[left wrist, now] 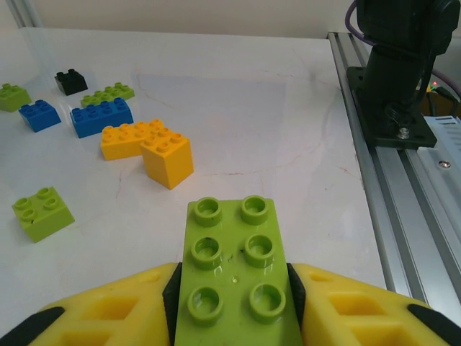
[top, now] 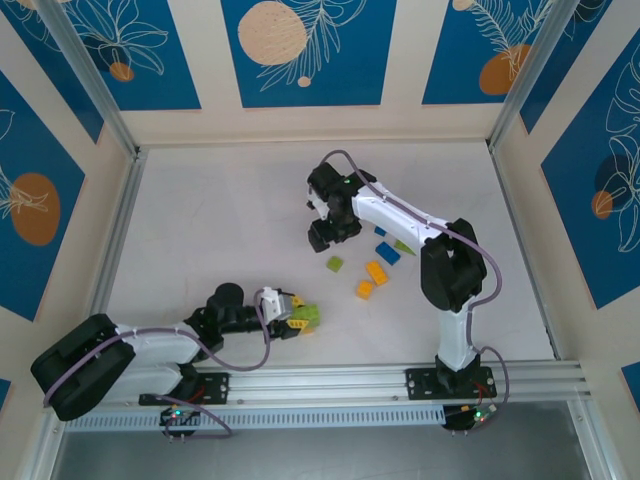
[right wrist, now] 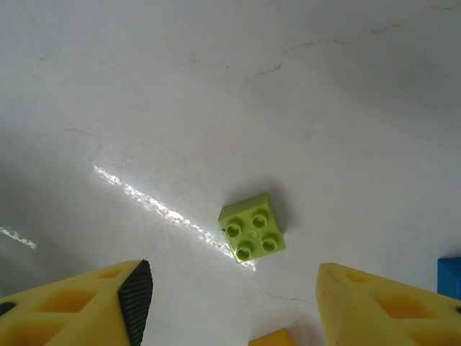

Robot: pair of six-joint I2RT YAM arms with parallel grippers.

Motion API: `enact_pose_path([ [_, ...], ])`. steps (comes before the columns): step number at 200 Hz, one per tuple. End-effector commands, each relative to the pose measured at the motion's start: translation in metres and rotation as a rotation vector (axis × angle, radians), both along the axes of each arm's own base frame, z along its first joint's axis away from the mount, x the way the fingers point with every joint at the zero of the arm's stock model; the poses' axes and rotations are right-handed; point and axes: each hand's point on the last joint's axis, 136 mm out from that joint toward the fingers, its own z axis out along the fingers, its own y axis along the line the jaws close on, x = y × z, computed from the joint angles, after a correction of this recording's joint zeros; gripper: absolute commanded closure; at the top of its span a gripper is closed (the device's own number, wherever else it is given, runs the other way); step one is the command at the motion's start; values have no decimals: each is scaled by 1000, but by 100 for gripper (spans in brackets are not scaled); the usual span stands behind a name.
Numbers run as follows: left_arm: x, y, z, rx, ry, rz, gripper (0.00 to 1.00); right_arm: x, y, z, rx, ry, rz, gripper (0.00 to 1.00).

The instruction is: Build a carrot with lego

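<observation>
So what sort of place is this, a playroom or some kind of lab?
Probably a robot test booth: a white table walled with blue patterned panels, a left arm and right arm bolted to a metal rail, and loose lego bricks.

lime green brick (left wrist: 230, 281), orange bricks (left wrist: 144, 140)

Left gripper (left wrist: 234, 282) closed, right gripper (right wrist: 232, 288) wide

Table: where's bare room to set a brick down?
Free: table left half, between left rail and right arm; far strip by the back wall. Crowded: loose bricks mid-right, and near edge where the left end effector holds a green brick.
</observation>
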Motion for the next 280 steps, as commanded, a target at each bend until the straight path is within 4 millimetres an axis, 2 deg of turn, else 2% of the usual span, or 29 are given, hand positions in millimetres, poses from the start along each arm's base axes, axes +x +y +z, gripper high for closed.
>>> enact_pose_path([
  [1,-4,-5,3,-15,-17,-37,60,-2,-5,9,15,-12,1,37],
  [39,-4,-7,0,-1,-5,-50,61,-8,-7,3,11,2,12,37],
  [78,-3,-10,-4,12,-15,-63,64,-21,-9,-20,18,19,85,34],
  [101,-2,-11,-5,16,-23,-68,64,-20,-11,-30,20,3,120,32],
  [133,-3,-12,-10,23,-19,-85,64,-19,-3,-36,41,-4,221,30],
  [153,-3,-13,-10,23,-17,-96,64,-18,-4,-48,-22,-17,283,29],
  [192,-5,-13,-9,24,-19,-104,64,-22,-1,-54,10,24,320,30],
  [280,-3,-15,-12,38,-11,-100,65,-20,-10,-73,-34,63,323,35],
])
